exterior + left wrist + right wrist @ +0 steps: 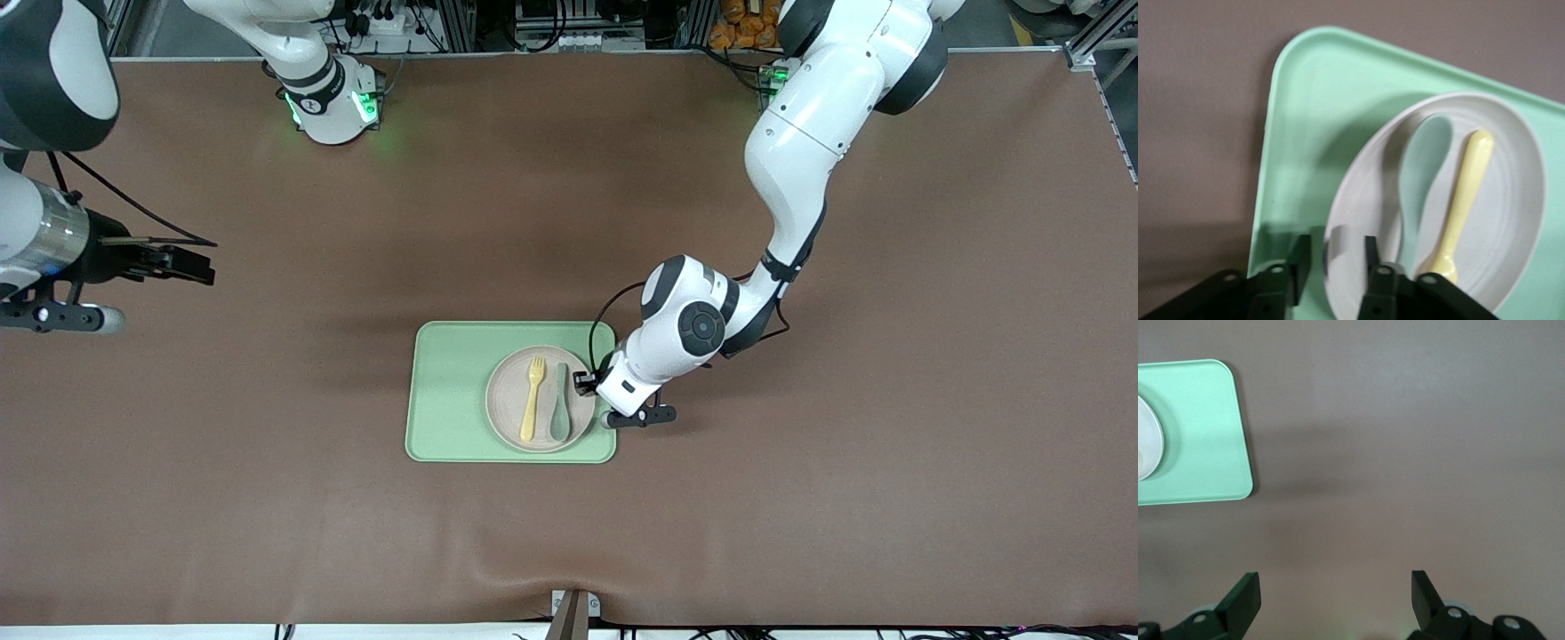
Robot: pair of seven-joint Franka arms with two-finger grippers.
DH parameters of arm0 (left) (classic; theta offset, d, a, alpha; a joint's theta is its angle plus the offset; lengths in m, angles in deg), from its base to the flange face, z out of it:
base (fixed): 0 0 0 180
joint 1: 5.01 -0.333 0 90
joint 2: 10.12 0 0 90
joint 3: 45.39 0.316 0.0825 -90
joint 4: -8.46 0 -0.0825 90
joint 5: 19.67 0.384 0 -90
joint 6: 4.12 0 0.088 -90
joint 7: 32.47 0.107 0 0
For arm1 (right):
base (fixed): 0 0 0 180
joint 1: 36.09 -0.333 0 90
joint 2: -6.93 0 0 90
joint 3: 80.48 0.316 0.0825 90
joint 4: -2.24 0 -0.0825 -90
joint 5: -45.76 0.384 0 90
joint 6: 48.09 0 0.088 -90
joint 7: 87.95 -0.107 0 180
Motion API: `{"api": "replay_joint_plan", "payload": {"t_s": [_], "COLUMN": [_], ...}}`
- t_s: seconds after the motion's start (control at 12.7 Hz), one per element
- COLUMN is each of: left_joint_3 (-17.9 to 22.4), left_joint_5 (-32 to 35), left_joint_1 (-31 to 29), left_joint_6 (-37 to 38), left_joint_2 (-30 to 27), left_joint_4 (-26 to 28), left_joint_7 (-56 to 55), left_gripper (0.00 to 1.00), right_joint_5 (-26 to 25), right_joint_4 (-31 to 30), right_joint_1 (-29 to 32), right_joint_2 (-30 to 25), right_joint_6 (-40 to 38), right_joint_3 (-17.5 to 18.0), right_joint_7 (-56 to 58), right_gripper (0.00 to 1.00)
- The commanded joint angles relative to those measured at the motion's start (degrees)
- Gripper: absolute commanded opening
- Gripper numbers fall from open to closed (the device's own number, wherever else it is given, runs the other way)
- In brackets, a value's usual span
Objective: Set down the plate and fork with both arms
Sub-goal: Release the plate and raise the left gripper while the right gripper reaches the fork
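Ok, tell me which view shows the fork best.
The front view: the whole fork lies on the plate beside the spoon. The left wrist view hides its tines under the left tool. The right wrist view misses it.

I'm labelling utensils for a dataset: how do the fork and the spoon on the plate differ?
The fork is pale yellow with short tines; the spoon is grey-green with a rounded bowl. The fork lies toward the right arm's end, the spoon toward the left arm's. Both lie side by side on the plate.
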Motion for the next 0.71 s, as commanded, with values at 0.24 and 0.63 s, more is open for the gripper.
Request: {"api": "replay_joint_plan", "payload": {"t_s": [0.24, 0.63], "left_joint_3": [0.9, 0.7], "left_joint_5": [2.0, 11.8], "left_joint_1": [-2.0, -7.2], "left_joint_6": [9.9, 26.0], "left_joint_2": [-10.5, -21.1], "left_joint_4": [0.3, 0.3], "left_joint_7": [-3.2, -2.7], "left_gripper": [1.00, 1.00], "right_joint_5": [-1.2, -0.9], "right_joint_4": [5.5, 11.7], "right_joint_1": [-7.4, -16.1], "right_joint_2": [7.3, 15.7], "right_joint_6": [3.6, 8.7], "right_joint_3": [0.2, 0.2], "right_joint_7": [-4.4, -15.7], "right_gripper": [1.00, 1.00]}}
